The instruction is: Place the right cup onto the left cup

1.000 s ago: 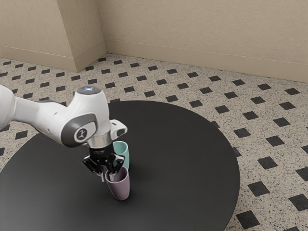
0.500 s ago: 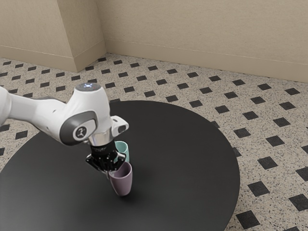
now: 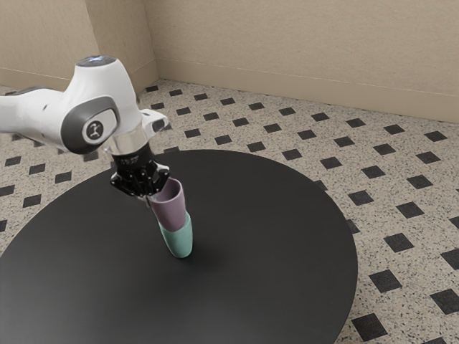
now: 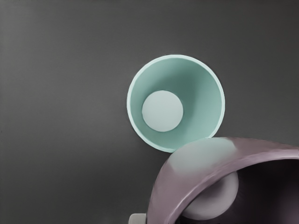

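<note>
Mauve cup [image 3: 171, 209], one: raised off the black round worktop [image 3: 280, 251], its wall pinched in the pincer [image 3: 152, 198]. Contents: partly hidden, none made out.
Teal cup [image 3: 180, 242], one: upright on the worktop, mouth open, empty to its pale base.
Status: grasp and lift done; mauve cup above and off to one side. Outstanding: centring, lowering, release.

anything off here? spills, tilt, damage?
Nothing stands out. Teal cup stands upright on the black table, empty, no spill or crack visible. Gripper holds the mauve cup by its rim, clear of the table, no damage visible.
</note>
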Motion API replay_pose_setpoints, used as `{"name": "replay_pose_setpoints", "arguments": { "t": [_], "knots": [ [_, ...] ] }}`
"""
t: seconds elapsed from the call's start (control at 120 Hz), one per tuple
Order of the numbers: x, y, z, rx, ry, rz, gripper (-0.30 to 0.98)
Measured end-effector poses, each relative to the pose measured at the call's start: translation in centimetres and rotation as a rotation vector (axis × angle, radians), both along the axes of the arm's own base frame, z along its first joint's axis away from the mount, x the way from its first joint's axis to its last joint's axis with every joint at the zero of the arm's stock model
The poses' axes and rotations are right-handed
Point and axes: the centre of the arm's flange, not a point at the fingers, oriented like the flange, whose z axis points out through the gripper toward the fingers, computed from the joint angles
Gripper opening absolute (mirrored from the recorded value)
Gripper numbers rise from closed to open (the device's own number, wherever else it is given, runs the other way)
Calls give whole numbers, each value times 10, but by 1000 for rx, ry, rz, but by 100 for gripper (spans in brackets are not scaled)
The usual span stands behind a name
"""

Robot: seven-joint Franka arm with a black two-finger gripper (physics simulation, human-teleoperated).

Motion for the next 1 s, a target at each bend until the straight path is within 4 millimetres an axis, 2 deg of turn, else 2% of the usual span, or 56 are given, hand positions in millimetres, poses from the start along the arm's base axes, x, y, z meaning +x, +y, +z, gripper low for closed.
{"name": "replay_pose_setpoints", "arguments": {
  "t": [0.158, 0.417, 0.592, 0.692, 0.883, 1.0],
  "knots": [
    [19, 17, 8, -20, 50, 49, -10],
    [50, 31, -5, -52, 115, 93, -10],
    [55, 43, -17, -64, 151, 115, -10],
    [57, 43, -27, -71, 170, 116, -10],
    [60, 30, -37, -72, 186, 92, -10],
    [62, 31, -41, -68, 191, 90, -10]
  ]
}}
